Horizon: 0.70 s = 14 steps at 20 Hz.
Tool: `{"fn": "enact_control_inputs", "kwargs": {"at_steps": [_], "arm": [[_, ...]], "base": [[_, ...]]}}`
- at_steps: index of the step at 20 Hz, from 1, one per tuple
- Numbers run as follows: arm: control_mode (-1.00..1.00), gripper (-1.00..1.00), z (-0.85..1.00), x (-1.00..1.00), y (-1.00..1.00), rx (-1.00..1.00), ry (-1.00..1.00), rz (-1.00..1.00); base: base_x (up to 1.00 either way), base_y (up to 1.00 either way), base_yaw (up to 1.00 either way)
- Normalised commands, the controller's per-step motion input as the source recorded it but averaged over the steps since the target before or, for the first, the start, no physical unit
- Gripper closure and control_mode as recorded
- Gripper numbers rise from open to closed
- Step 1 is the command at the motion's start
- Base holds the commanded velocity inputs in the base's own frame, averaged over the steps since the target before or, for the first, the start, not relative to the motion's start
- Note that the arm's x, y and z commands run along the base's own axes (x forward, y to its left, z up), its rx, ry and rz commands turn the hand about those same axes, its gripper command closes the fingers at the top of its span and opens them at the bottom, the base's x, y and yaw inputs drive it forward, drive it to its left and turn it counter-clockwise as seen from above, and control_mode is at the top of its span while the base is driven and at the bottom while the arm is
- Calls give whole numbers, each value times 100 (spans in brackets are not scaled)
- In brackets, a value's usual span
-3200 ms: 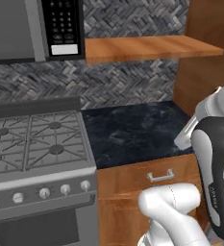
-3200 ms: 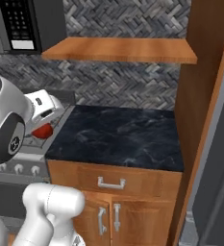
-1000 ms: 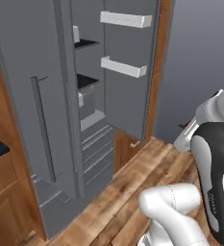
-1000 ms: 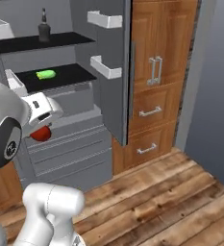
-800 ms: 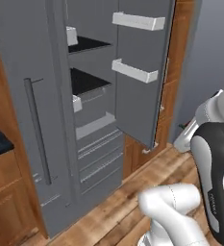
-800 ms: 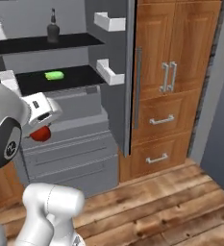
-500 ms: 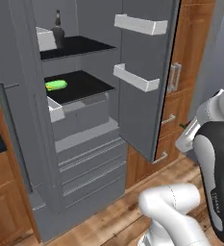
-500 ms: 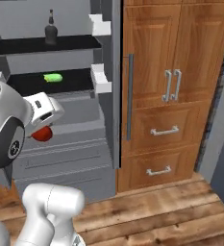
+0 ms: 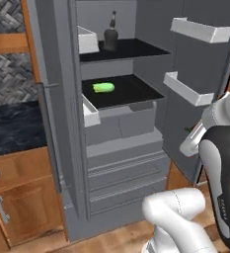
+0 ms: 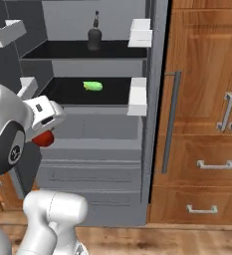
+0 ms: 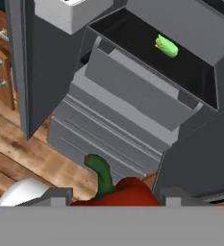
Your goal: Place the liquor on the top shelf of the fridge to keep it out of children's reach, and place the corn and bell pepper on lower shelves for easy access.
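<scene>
You are looking into the tall grey fridge (image 10: 157,89) with both doors swung open. The dark squat liquor bottle with its slim neck and cork top (image 9: 110,37) stands upright on the top shelf, the highest flat black board (image 9: 136,48), toward the back. On the black board just below it, one of the lower shelves (image 9: 131,91), the bright green ear of corn (image 9: 103,87) lies on its side; the hand view shows it there too (image 11: 166,46), well away from the arm.

The small round red bell pepper (image 10: 44,139) sits at the end of the white arm, outside the fridge and in front of the grey drawer fronts (image 10: 90,169) below the shelves. In the hand view its red body and curved green stem (image 11: 114,190) lie right between the 2 dark finger tips of the gripper (image 11: 113,198), which is clamped on the pepper, partly spread to fit it. White door bins (image 9: 188,89) hang on the open doors.
</scene>
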Motion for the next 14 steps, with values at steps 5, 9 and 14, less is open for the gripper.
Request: {"fn": "enact_control_inputs", "kwargs": {"at_steps": [5,9,14], "arm": [[100,100,0,0,0,0,0,0],[100,100,0,0,0,0,0,0],[100,100,0,0,0,0,0,0]], "base": [[64,-13,41],[55,-9,20],[54,-7,5]]}}
